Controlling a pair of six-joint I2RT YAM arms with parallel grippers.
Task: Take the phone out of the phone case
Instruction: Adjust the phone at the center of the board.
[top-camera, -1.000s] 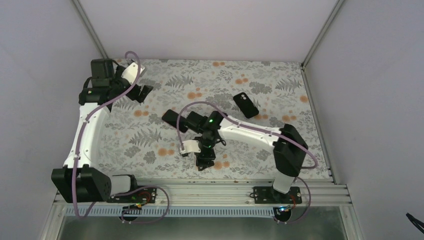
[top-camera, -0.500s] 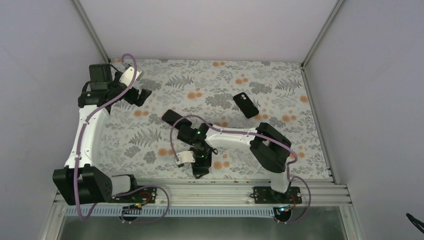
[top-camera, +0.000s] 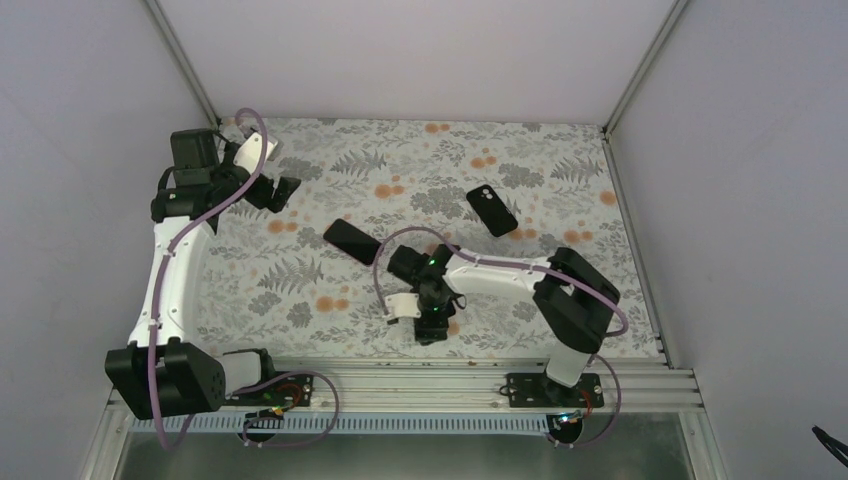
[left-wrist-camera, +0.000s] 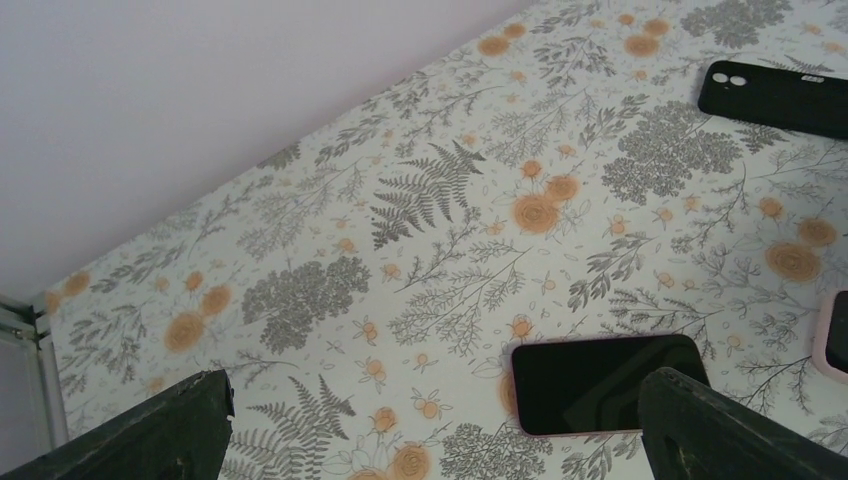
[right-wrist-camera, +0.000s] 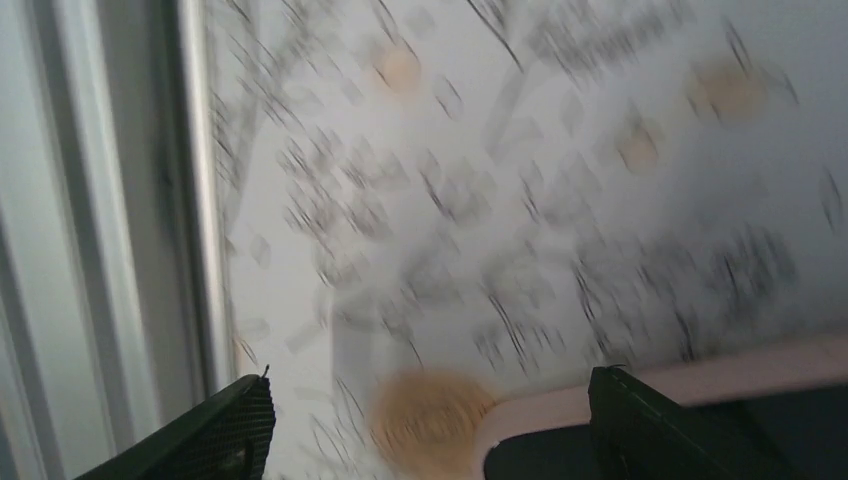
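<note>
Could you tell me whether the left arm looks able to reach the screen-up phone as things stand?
Probably yes: the open left tool faces the phone, with only bare floral table between them.

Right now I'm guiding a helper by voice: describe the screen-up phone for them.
On the flowered table, look just left of centre, beyond the right gripper. The phone lies glass up with a pink rim; the black piece farther right shows camera lenses instead.
</note>
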